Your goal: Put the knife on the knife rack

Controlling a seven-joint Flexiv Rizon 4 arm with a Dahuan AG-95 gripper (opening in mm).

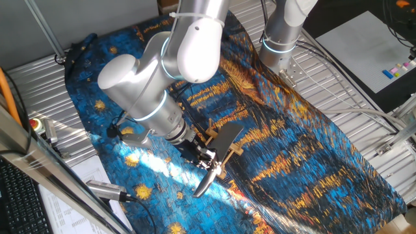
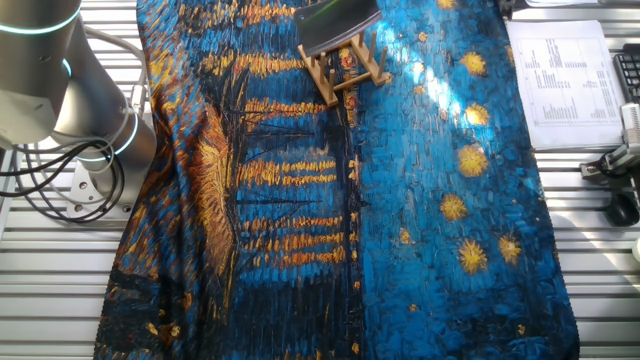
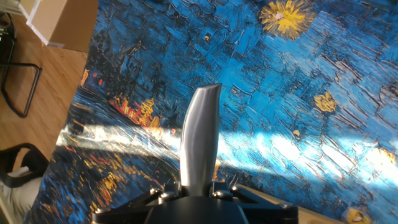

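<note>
The knife is a cleaver with a broad dark-grey blade (image 1: pixel 227 140) and a silvery handle (image 1: pixel 204 183). My gripper (image 1: pixel 205 156) is shut on it where the handle meets the blade. The blade lies tilted over the light-brown wooden knife rack (image 1: pixel 234 151) and touches its pegs. In the other fixed view the blade (image 2: pixel 336 24) sits on top of the rack (image 2: pixel 348 68) at the top edge. In the hand view the handle (image 3: pixel 200 134) sticks out from my gripper (image 3: pixel 199 186), above the blue cloth. The rack is hidden there.
A blue and orange painted cloth (image 2: pixel 400 220) covers the table. A second arm's base (image 1: pixel 281 40) stands at the back. Papers (image 2: pixel 568 82) lie beside the cloth. A red button (image 1: pixel 36 123) and a silver pen-like tool (image 1: pixel 107 190) sit at the left edge.
</note>
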